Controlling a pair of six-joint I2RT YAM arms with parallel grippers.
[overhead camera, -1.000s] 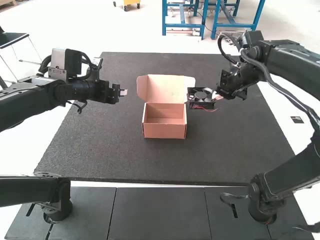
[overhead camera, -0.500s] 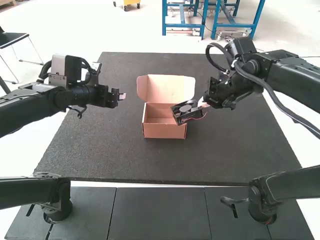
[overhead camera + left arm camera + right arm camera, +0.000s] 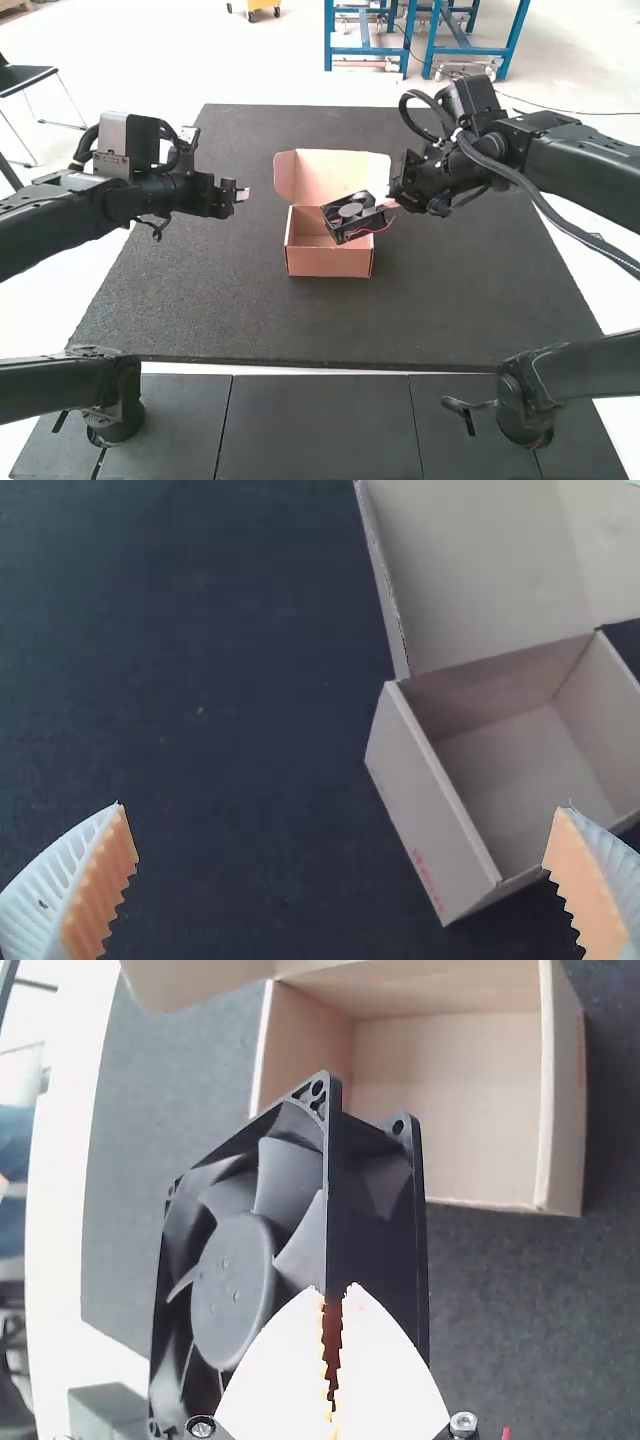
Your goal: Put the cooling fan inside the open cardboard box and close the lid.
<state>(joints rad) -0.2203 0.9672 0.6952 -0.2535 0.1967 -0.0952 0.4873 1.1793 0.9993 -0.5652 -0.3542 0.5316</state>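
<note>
Right end effector (image 3: 385, 207): white ribbed fingers closed on the cooling fan (image 3: 348, 218), gripping its black frame by one edge. In the right wrist view the two orange-lined fingertips (image 3: 300, 1325) nearly meet across the frame's thickness. The fan is held off the bench, tilted, with its blades facing partly up and toward the left arm. It sits over the right-hand part of the cardboard box (image 3: 328, 255) opening. Whether its lower corner touches the box rim cannot be told.

Box: stands near the middle of the black mat (image 3: 200, 290), upright, top open. The lid (image 3: 330, 178) stands up from the far wall, with its side tabs folded forward. The left wrist view shows a bare cardboard floor inside.

Left end effector (image 3: 243, 190): fingers spread wide, holding nothing. It hangs above the mat to the left of the box, apart from it and at about lid height, pointing toward the box.

The mat covers most of the white bench (image 3: 60, 300).
</note>
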